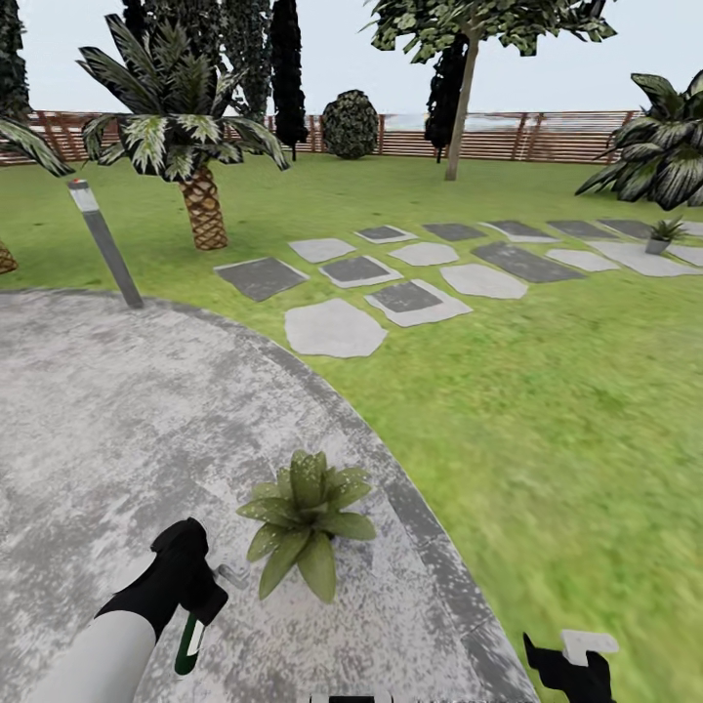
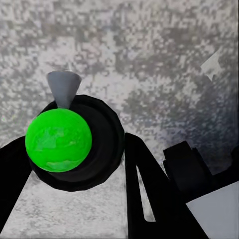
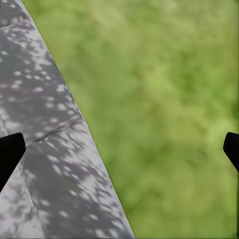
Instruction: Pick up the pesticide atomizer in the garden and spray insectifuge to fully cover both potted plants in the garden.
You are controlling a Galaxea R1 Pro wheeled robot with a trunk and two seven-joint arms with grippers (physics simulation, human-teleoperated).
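My left gripper (image 1: 198, 607) is shut on the pesticide atomizer (image 1: 188, 641) low over the round paved patio (image 1: 88, 410). The bottle hangs down from the gripper, and its small grey nozzle (image 1: 232, 576) points toward the near potted plant (image 1: 306, 519), a green rosette just beside it. In the left wrist view the atomizer (image 2: 74, 144) sits between the black fingers (image 2: 149, 191), with its grey nozzle cone (image 2: 63, 87) over the paving. The second potted plant (image 1: 665, 234) stands far off on the stepping stones. My right gripper (image 1: 574, 666) is open over the patio's edge, with nothing between its fingers (image 3: 9, 152).
A tilted grey lamp post (image 1: 105, 244) stands at the patio's far rim, with a palm tree (image 1: 200, 195) behind it. Stepping stones (image 1: 420, 278) cross the lawn (image 1: 547, 420) toward a big striped-leaf shrub (image 1: 664, 146). A wooden slat fence (image 1: 547, 137) closes the back.
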